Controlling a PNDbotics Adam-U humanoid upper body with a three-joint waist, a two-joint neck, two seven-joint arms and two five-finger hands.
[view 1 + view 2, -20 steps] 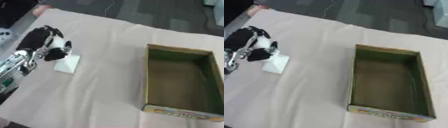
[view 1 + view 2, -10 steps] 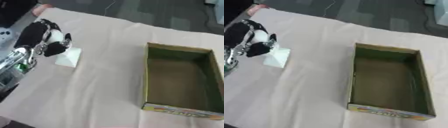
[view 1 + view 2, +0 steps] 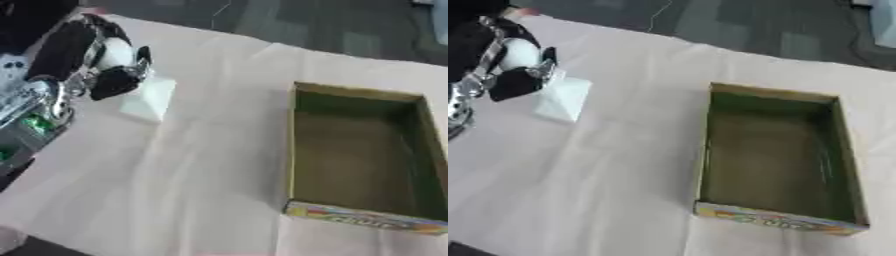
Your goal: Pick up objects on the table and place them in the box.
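A small white block (image 3: 147, 100) hangs tilted at the left of the cloth-covered table (image 3: 201, 165). My left hand (image 3: 98, 59) is black with silver joints, and its fingers are curled onto the block's upper left corner. A white rounded part shows inside the curled fingers; I cannot tell what it is. The left forearm (image 3: 35, 107) comes in from the left edge. An open cardboard box (image 3: 773, 155) with a green-brown inside and a colourful front rim lies at the right, well apart from the hand. Nothing shows inside it.
Pale cloth covers the table between block and box. Dark floor with a thin cable (image 3: 219, 10) lies beyond the far edge. The table's near left corner (image 3: 17, 235) drops off below the forearm.
My left hand has moved up a little, and the white block has gone with it, now tilted. The box has stayed put.
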